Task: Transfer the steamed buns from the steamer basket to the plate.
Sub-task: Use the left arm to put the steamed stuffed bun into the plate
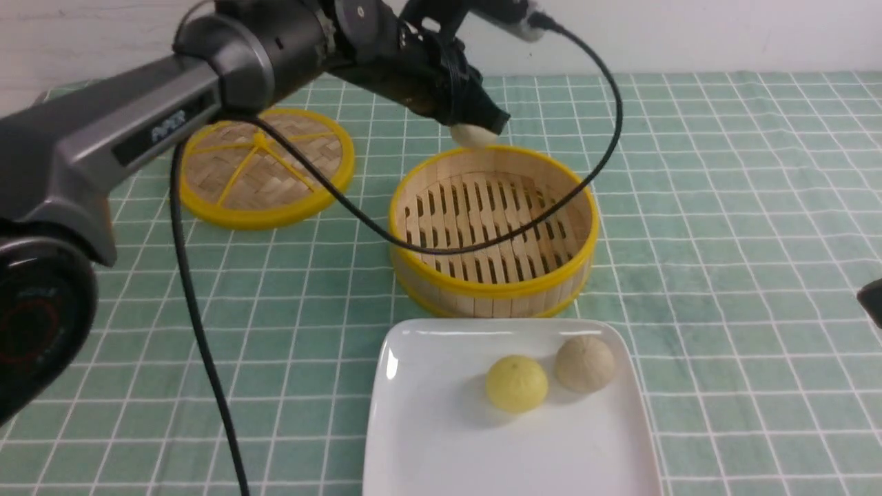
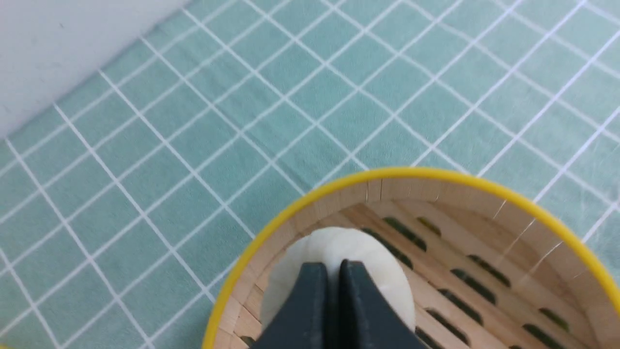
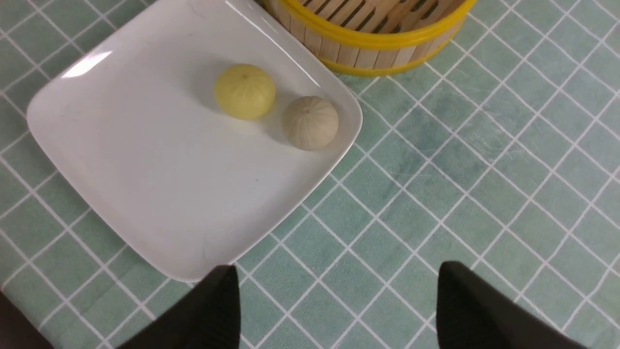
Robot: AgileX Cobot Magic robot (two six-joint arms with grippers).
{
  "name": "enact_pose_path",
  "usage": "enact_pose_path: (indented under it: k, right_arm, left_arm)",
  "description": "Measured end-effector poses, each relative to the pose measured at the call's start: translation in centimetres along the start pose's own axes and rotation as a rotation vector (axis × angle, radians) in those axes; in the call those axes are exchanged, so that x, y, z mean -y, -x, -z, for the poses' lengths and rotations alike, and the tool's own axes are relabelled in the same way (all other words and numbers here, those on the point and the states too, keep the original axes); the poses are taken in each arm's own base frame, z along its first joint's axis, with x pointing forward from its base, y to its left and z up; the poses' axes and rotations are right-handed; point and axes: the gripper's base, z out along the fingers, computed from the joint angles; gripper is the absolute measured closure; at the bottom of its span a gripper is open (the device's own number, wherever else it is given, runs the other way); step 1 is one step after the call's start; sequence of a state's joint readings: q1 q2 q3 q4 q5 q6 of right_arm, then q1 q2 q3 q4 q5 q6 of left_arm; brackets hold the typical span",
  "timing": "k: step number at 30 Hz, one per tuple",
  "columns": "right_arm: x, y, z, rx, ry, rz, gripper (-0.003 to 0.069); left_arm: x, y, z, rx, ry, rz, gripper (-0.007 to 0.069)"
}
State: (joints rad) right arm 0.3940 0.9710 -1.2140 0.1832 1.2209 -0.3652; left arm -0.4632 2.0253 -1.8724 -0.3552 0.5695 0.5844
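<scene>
Black and pressed nearly together, the left pincer (image 2: 333,265) is clamped from above on a pale white bun (image 2: 339,242); the bun hangs in the air above the bamboo basket (image 1: 493,289) (higher than the yellow top band); the white plate (image 1: 441,441) lies just in front of the basket; on it a yellow bun (image 1: 516,383) and a beige bun (image 1: 584,363) sit just beside each other; the woven lid (image 1: 265,165) lies flat on the green checked cloth (image 1: 723,207), left of the basket; the right pincer (image 3: 339,310) hangs over the cloth beside the plate, fingers wide apart, holding nothing.
</scene>
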Motion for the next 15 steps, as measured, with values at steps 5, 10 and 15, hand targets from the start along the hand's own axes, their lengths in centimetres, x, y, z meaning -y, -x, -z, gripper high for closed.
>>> enact_pose_path:
  k: [5,10,15]
  right_arm:
    - [0.2,0.3,-0.9,-0.026,0.01,-0.006,0.0185]
    - [0.3,0.4,-1.2,-0.029,0.011,-0.006,0.0242]
    - [0.4,0.6,-1.2,-0.012,-0.002,0.021,0.0291]
  left_arm:
    - [0.7,1.6,4.0,-0.025,-0.049,-0.007,0.0602]
    - [1.6,2.5,8.0,-0.079,-0.103,0.035,0.0602]
    - [2.7,3.5,13.6,-0.115,-0.147,0.058,0.0602]
